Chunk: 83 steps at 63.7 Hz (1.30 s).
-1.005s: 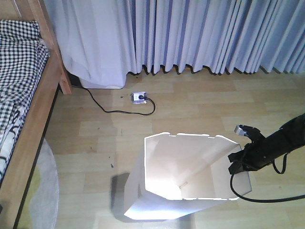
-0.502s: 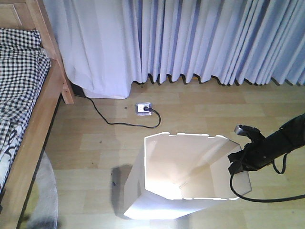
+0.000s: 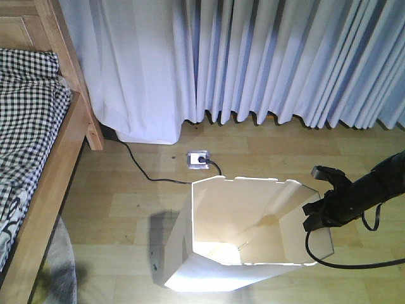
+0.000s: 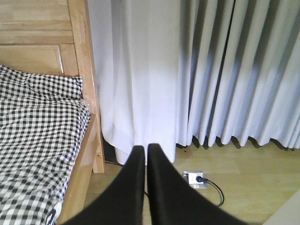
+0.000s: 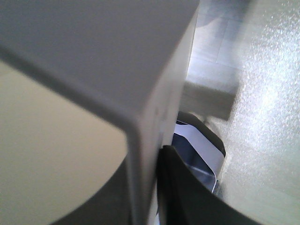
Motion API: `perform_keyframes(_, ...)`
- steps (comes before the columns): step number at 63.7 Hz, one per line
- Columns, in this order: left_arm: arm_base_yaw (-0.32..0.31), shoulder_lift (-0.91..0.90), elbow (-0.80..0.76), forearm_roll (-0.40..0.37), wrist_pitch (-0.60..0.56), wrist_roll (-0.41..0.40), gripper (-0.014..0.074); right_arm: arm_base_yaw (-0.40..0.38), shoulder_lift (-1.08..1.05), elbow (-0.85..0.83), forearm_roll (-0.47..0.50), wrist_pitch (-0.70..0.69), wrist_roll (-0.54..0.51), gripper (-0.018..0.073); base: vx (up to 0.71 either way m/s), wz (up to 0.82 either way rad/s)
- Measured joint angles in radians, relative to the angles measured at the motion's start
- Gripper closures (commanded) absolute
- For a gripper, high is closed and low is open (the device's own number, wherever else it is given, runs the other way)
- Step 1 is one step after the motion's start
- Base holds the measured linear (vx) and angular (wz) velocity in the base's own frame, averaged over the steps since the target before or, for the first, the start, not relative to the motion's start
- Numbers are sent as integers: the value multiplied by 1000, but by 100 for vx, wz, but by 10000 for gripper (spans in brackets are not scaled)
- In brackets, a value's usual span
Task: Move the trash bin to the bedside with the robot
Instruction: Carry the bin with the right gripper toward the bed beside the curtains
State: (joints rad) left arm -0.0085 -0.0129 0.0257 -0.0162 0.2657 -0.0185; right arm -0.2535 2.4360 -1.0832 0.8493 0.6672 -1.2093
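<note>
Pale blue-grey curtains (image 3: 285, 63) hang in folds across the far wall down to the light wood floor (image 3: 120, 202). The bed (image 3: 60, 168) fills the left side, a light wooden frame with black-and-white checked bedding (image 3: 25, 114) and a corner post standing against the curtains.

The bin (image 3: 234, 215) is held upright off the floor in the lower middle of the front view, to the right of the bed and well apart from it, with bare floor and the bin's own shadow between them. It is white outside and cream inside, and its notched rim faces up.

The right arm (image 3: 373, 187), slender and black, reaches in from the right edge. The right hand (image 3: 314, 215) is clenched on the bin's right rim; the right wrist view shows the wall pinched between its fingers (image 5: 187, 192). A black lead (image 3: 354, 266) loops beneath the arm.

The left hand (image 4: 145, 150) hangs in the air facing the bed's corner post and the curtains, its two black fingers pressed nearly together with nothing between them.

A thin black cable (image 3: 142, 172) runs across the floor from beside the bed post to a small white socket (image 3: 199, 158) just behind the bin.
</note>
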Motion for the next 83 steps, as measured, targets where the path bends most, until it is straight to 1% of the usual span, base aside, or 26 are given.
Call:
perform_keyframes(46, 0, 0, 0, 0, 0, 0, 602, 0, 0, 0, 0, 0, 0, 564, 18, 1)
perform_keyframes(83, 0, 0, 0, 0, 0, 0, 602, 0, 0, 0, 0, 0, 0, 564, 4, 0)
